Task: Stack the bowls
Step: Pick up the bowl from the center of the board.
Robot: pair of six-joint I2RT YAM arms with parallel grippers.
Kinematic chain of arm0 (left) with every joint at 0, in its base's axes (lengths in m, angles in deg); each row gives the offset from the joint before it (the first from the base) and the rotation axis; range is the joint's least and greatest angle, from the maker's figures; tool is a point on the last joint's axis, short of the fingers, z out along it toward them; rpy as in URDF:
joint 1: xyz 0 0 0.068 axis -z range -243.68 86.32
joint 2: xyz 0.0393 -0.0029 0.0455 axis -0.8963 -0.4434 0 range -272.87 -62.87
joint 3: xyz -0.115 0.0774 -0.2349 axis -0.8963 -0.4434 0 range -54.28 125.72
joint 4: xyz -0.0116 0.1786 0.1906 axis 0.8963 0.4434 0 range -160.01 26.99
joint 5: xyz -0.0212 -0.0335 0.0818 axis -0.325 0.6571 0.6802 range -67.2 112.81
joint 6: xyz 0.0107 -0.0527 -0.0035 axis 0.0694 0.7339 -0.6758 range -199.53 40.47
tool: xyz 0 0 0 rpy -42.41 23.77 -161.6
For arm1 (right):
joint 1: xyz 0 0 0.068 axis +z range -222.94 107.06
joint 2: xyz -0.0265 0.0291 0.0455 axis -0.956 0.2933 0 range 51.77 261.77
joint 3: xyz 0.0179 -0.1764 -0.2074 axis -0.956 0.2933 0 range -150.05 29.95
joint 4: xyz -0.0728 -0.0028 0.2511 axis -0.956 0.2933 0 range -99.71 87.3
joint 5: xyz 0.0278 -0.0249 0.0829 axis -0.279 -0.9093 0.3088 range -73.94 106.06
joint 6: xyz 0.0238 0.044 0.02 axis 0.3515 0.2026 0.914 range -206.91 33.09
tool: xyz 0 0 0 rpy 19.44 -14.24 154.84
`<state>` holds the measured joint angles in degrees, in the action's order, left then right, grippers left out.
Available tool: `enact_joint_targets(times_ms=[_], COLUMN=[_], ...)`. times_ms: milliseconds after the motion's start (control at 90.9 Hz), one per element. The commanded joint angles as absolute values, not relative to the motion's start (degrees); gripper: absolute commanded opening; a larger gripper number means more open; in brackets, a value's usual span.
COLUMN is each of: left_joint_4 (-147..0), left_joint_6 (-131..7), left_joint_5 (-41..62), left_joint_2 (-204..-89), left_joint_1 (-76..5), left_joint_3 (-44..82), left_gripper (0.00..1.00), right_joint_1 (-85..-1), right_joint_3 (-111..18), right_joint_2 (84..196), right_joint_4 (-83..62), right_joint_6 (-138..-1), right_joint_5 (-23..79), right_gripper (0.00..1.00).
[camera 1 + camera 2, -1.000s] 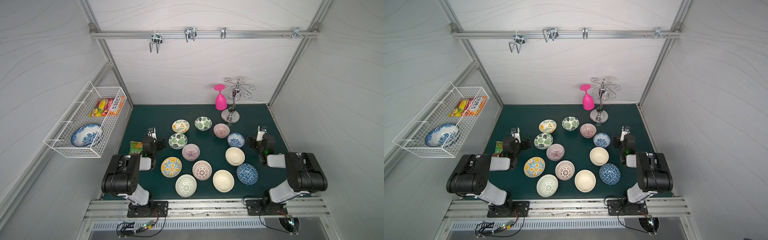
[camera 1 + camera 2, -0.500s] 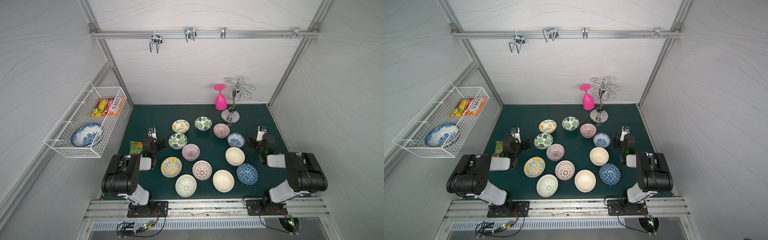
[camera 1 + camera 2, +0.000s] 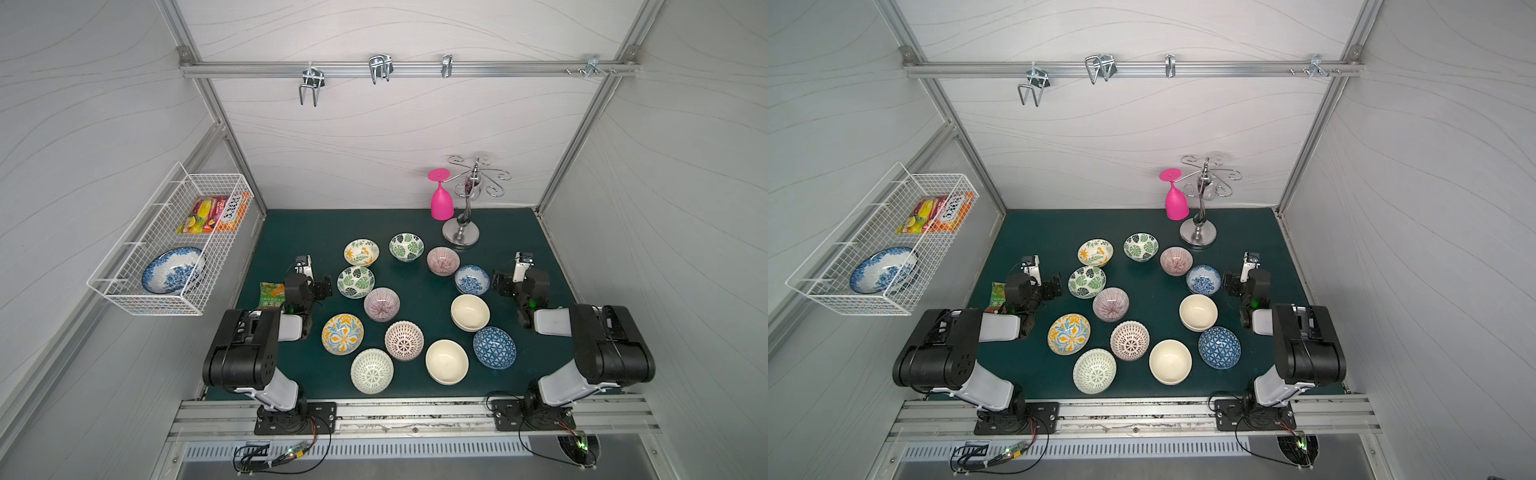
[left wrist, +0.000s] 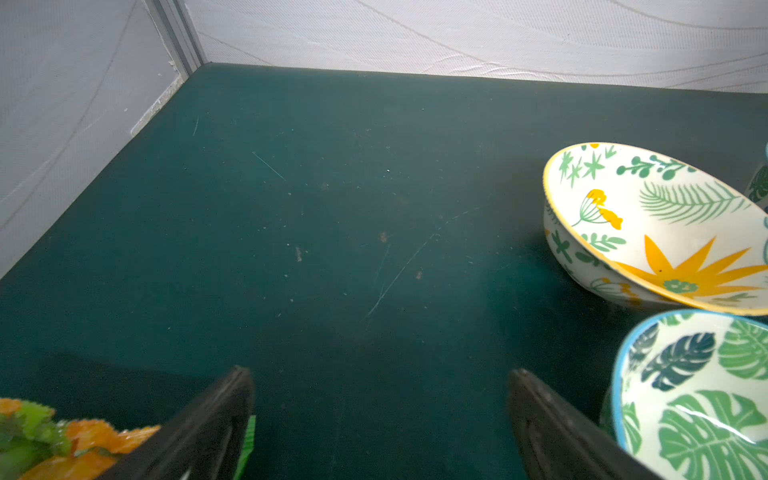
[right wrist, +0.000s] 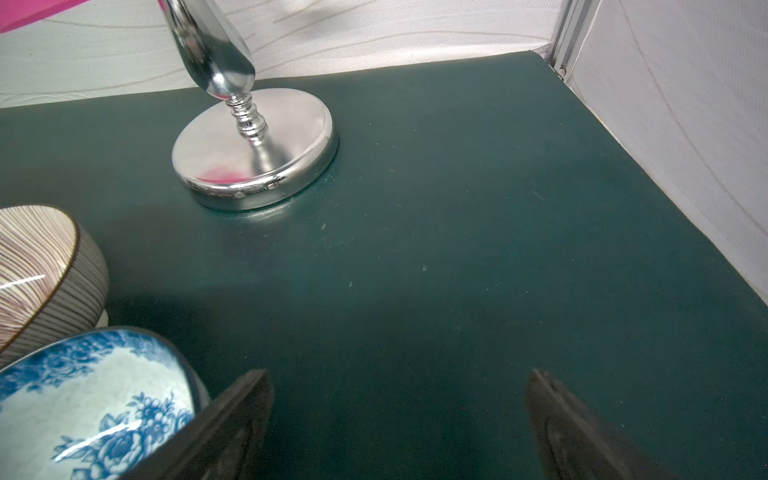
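1. Left claw (image 4: pixel 378 372): released, jaws spread wide, only bare green mat (image 4: pixel 332 208) between them.
2. Green-leaf bowl (image 4: pixel 702 399) sits just beside this claw's inner finger, on the table-centre side; contact cannot be told.
3. Yellow-rimmed sprig bowl (image 4: pixel 665 232) lies ahead of the claw on that same side, apart from it.
4. Orange-and-green snack packet (image 4: pixel 50 436) lies against the outer finger's side.
5. Right claw (image 5: pixel 399 374): released too, jaws wide, empty over the mat.
6. Blue floral bowl (image 5: pixel 91 407) sits just beside its inner finger. Pink-striped bowl (image 5: pixel 37 270) is just beyond that, ahead on the same side.
7. Chrome stand base (image 5: pixel 253 153) stands ahead of the right claw, apart.
8. In both top views the other bowls lie between the two claws:
   - second green-leaf bowl (image 3: pixel 406 246)
   - second pink-striped bowl (image 3: pixel 381 304)
   - cream bowl (image 3: pixel 470 312)
   - second cream bowl (image 3: pixel 446 360)
   - yellow-and-blue floral bowl (image 3: pixel 342 333)
   - pink lattice bowl (image 3: pixel 404 340)
   - green lattice bowl (image 3: pixel 371 370)
   - blue lattice bowl (image 3: pixel 494 347)
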<state>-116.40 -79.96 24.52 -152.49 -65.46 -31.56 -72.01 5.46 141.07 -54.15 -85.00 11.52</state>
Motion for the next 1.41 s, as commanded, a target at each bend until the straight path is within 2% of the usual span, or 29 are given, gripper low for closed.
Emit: enact_joint_targets(times_ms=[0,198,352,572,627,704,803,847,902,979,1034,1100,1211,1398], left_joint_4=[-118.9,-123.33,-106.91,-78.6,-68.46,-55.32,-42.07,-39.64,-37.7,-37.28,-36.91,-34.61,-28.57,-23.49], left_joint_6=[-80.03,-82.46,-80.84,-64.58,-58.88,-56.51,-58.29,-58.84,-55.63,-55.07,-55.26,-54.65,-54.62,-56.98], left_joint_5=[24.78,28.68,34.28,59.49,61.56,56.57,45.09,44.57,45.47,39.84,33.07,27.33,24.53,14.5], left_joint_2=[-151.46,-148.66,-144.73,-141.32,-140.08,-138.95,-138.38,-137.89,-135.49,-130.74,-127.64,-125.83,-125.43,-123.84], left_joint_1=[-65.26,-62.29,-61.05,-59.37,-58.59,-57.81,-57.76,-57.5,-57.51,-58.45,-59.69,-61.49,-62.94,-63.68], left_joint_3=[-30.83,-34.29,-27.38,-13.31,-8.22,-0.82,6.95,7.53,6.61,5.04,4.86,5.91,9.03,9.48], left_gripper=[1.0,1.0,1.0,1.0,1.0,1.0,1.0,1.0,1.0,1.0,1.0,1.0,1.0,1.0], right_joint_1=[-70.73,-68.63,-68.61,-67.63,-66.2,-64.73,-65.17,-65.42,-66.49,-70.66,-70.98,-67.07,-52.74,-35.37], right_joint_3=[5.45,7.88,7.75,0.67,-2.47,-8.4,-20.94,-24.97,-29.01,-31.08,-31.09,-31.07,-32.95,-39.37], right_joint_2=[140.4,139.91,136.84,120.77,116.83,113.28,113.58,115.06,117.85,120.81,121.49,121.19,121.83,131.25], right_joint_4=[-55.23,-59.35,-56.1,-37.43,-33.38,-25.13,-5.86,1.58,10.59,13.86,15.29,17.99,23.26,27.29], right_joint_6=[-86.11,-87.17,-86.15,-85.38,-84.12,-78.12,-68.39,-67.1,-56.74,-55.33,-55.95,-57.71,-59.56,-58.0], right_joint_5=[9.08,4.89,2.34,3.21,3.45,3.3,11.36,11.43,10.37,28.11,33.56,32.28,22.55,13.94], right_gripper=[0.99,0.99,0.99,0.99,0.99,0.99,0.99,0.99,0.99,0.99,0.98,0.96,0.94,0.88])
